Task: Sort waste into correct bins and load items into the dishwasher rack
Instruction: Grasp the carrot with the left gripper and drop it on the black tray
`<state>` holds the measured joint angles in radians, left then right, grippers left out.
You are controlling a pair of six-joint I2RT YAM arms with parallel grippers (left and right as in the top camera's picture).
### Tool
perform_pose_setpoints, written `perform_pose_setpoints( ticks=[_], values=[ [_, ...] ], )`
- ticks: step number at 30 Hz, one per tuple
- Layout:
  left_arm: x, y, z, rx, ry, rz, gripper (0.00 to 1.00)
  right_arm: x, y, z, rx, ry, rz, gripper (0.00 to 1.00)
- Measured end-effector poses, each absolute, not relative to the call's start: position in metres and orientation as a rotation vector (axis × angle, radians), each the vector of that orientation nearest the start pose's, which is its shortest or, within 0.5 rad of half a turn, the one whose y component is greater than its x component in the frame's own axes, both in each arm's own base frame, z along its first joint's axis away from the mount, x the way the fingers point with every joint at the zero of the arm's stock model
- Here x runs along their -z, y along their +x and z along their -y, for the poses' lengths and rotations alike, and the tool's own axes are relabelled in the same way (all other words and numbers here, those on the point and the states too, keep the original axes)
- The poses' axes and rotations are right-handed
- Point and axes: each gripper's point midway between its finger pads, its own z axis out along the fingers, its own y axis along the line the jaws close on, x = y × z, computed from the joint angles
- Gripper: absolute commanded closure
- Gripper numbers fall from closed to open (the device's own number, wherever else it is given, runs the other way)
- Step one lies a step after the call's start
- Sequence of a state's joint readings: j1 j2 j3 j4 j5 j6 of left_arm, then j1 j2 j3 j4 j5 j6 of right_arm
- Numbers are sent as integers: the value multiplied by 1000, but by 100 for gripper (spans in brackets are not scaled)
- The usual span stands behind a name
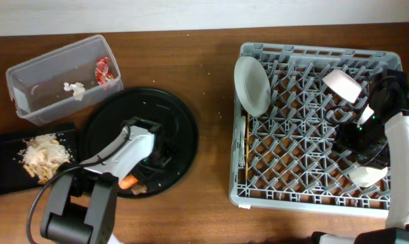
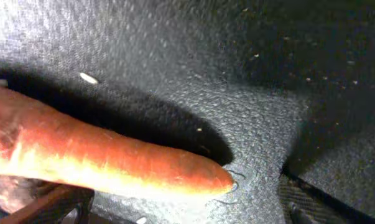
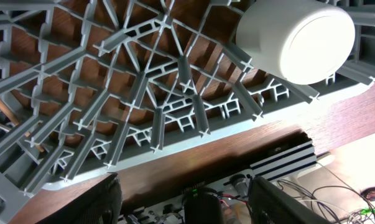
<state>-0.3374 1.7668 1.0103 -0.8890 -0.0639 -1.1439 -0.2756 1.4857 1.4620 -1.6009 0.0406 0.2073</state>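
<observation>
"Starting with the rack (image 1: 316, 125), what sits in it?"

"A white plate (image 1: 251, 85) stands on edge at its far left. A pale bowl (image 1: 343, 85) leans at its far right, and a white cup (image 3: 299, 40) lies on its side in its near right corner. Some thin pale sticks (image 1: 243, 144) run along its left wall, but I cannot tell fork from chopsticks."

"And the right pincer (image 3: 186, 200)?"

"It hangs over the rack's near right part, close to that cup. Its fingers are partly open with nothing between them. Seen from overhead, the right arm (image 1: 401, 156) hides much of the rack's right side."

"What lies left of the rack?"

"A round black tray (image 1: 177, 115) sits just left of it on the worktop (image 1: 211, 41), and the left arm (image 1: 119, 150) covers the tray's middle. The carrot (image 2: 106, 162) is at the tray's near edge, with a brown lump (image 1: 140, 190) just beside it. The left pincer (image 1: 157, 157) is right at the carrot. Its fingers are open and do not grip the carrot."

"And farther left?"

"A clear tub (image 1: 48, 85) holds a napkin (image 1: 75, 90) and a red wrapper (image 1: 106, 71). Nearer than the tub, a flat black tray (image 1: 4, 166) holds rice and scraps (image 1: 45, 157)."
</observation>
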Motion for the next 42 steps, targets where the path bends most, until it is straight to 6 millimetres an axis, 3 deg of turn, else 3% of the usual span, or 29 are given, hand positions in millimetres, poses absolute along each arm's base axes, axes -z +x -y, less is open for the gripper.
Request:
perform_pose_setpoints(
  ticks=[4,6,7,9,12,14,15,18,20,21,22,24,26,28,30,33,35,38,39,40,42],
  values=[
    [-5,267,70,-206,-1010,-2946,1,-185,220,70,62,762,-3104,32],
    [-3,282,78,-117,-771,-2985,1,-185,220,69,61,762,-3104,32],
    [0,294,97,-10,-564,-3002,1,-185,220,69,62,762,-3104,32],
    [0,289,128,22,-153,-3036,5,-185,219,69,61,763,-3107,32],
    [-2,277,173,53,256,-2992,5,-185,219,69,61,763,-3107,32],
    [-3,260,156,-59,314,-3085,4,-185,219,69,61,763,-3107,32],
    [-7,263,149,-96,302,-3105,1,-185,219,69,61,763,-3107,32],
    [-43,313,137,-123,217,-3016,1,-185,219,69,56,763,-3107,32],
    [-61,342,117,-122,89,-2961,1,-185,220,69,56,763,-3107,32],
    [-63,351,95,-108,-105,-2958,1,-185,220,69,56,764,-3107,32],
    [-62,353,77,-70,-344,-2960,1,-185,220,69,56,763,-3106,32],
    [-61,351,73,90,-776,-2929,1,-185,220,69,56,761,-3104,32],
    [-61,353,77,128,-933,-2882,2,-185,220,69,56,762,-3103,32],
    [-60,335,75,86,-1167,-2878,2,-185,221,69,57,762,-3103,32],
    [-58,336,73,82,-1452,-2739,1,-185,220,69,56,761,-3103,32],
    [-54,352,59,45,-1646,-2504,1,-185,220,69,56,762,-3103,32],
    [-55,358,49,-1,-1668,-2415,1,-185,220,69,56,762,-3104,32],
    [-44,352,37,-72,-1707,-2346,2,-185,220,69,56,762,-3104,32],
    [-35,348,32,-92,-1725,-2328,7,-185,220,69,56,762,-3104,32],
    [-30,345,26,-102,-1737,-2314,21,-185,220,69,56,762,-3104,32],
    [-23,343,17,-110,-1766,-2282,31,-185,219,69,56,763,-3108,32]
  ],
)
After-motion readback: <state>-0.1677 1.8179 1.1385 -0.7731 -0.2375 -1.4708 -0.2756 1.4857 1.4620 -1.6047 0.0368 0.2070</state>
